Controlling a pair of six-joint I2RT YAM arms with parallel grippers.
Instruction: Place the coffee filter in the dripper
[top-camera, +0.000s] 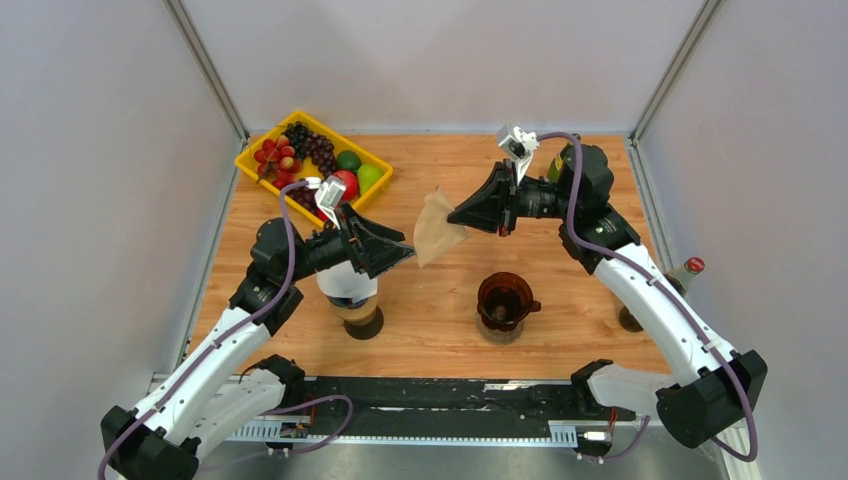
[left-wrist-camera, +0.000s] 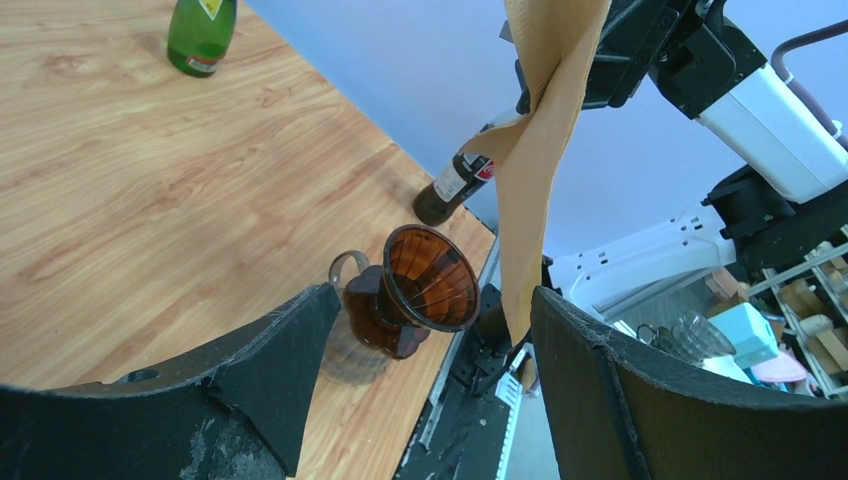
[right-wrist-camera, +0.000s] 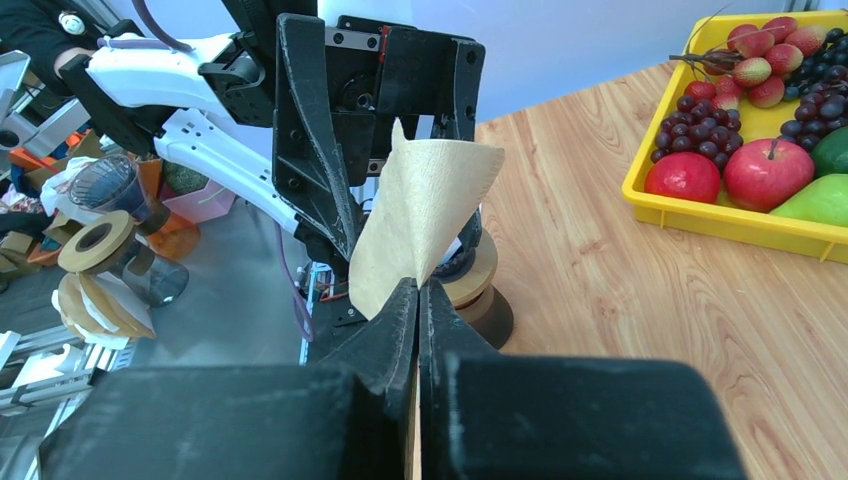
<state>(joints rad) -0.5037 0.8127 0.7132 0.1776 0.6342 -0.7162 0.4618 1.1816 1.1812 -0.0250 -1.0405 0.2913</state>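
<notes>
My right gripper (top-camera: 462, 216) is shut on a tan paper coffee filter (top-camera: 436, 228) and holds it in the air above the middle of the table; the filter also shows in the right wrist view (right-wrist-camera: 420, 225), pinched at its lower edge by my right gripper (right-wrist-camera: 418, 290). My left gripper (top-camera: 405, 250) is open, its tips right beside the filter's lower left edge. In the left wrist view the filter (left-wrist-camera: 540, 150) hangs close to the right finger of my left gripper (left-wrist-camera: 435, 305). The brown glass dripper (top-camera: 505, 303) stands on the table below and to the right of the filter, also seen in the left wrist view (left-wrist-camera: 415, 290).
A yellow tray (top-camera: 262, 175) of fruit sits at the back left. A filter holder stand (top-camera: 352, 300) is under my left wrist. A dark bottle with a red cap (top-camera: 680, 275) stands at the right edge. A green bottle (left-wrist-camera: 200, 35) shows in the left wrist view.
</notes>
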